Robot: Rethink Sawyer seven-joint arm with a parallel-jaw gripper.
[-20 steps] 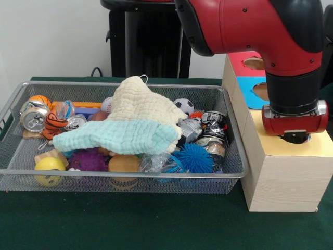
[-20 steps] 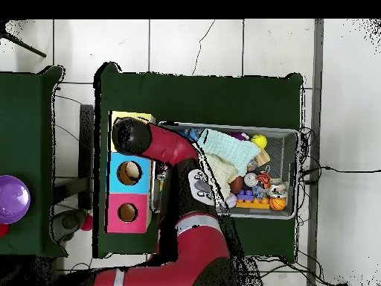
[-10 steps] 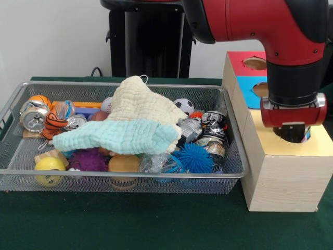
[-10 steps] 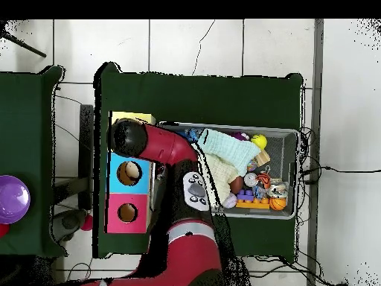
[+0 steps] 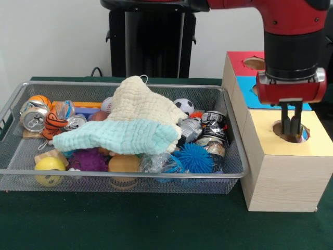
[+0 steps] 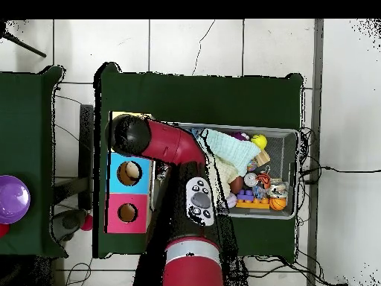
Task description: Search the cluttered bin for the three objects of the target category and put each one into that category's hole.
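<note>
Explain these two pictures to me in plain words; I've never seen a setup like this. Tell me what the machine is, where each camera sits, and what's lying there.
The machine is a red and black robot arm ending in a pincer. One camera faces it across the table; the other looks straight down from above. On the green table sits a wire mesh bin full of clutter: a cream cloth, a mint-green cloth, balls and cans. Beside it stands a wooden box with red, blue and yellow tops, each with a round hole. The pincer hangs over the yellow top's hole, its fingers close together; nothing shows between them.
</note>
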